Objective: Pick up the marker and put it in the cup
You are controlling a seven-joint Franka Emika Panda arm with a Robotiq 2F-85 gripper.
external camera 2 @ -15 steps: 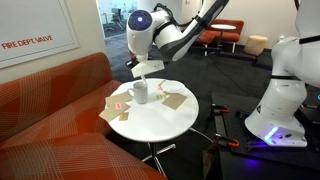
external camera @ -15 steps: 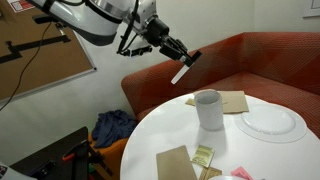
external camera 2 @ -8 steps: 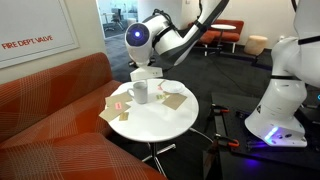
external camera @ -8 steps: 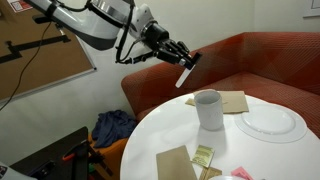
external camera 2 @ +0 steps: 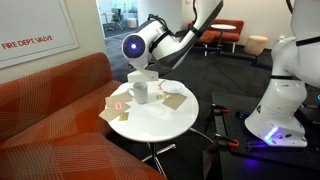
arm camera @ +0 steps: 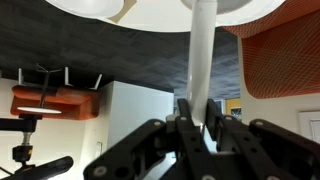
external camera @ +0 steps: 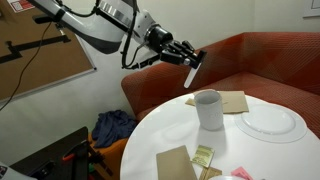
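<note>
The fingers point(external camera: 187, 56) are clamped on the marker point(external camera: 191, 75), holding it tilted up in the air. It hangs above and just left of the cup point(external camera: 209, 108) on the table point(external camera: 255, 150).

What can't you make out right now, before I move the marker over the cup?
Wrist view: the marker in the tool runs to the top edge, far end unseen.
Exterior view: inside of the cup, hidden by its wall.
Exterior view: tool and marker, hidden behind the arm's joint.

exterior view: near table point(external camera: 165, 125), facing sofa point(external camera: 270, 55) | exterior view: farther, same table point(external camera 2: 160, 120), sofa point(external camera 2: 60, 100) foreground | wrist view: along gripper point(arm camera: 197, 110)
</note>
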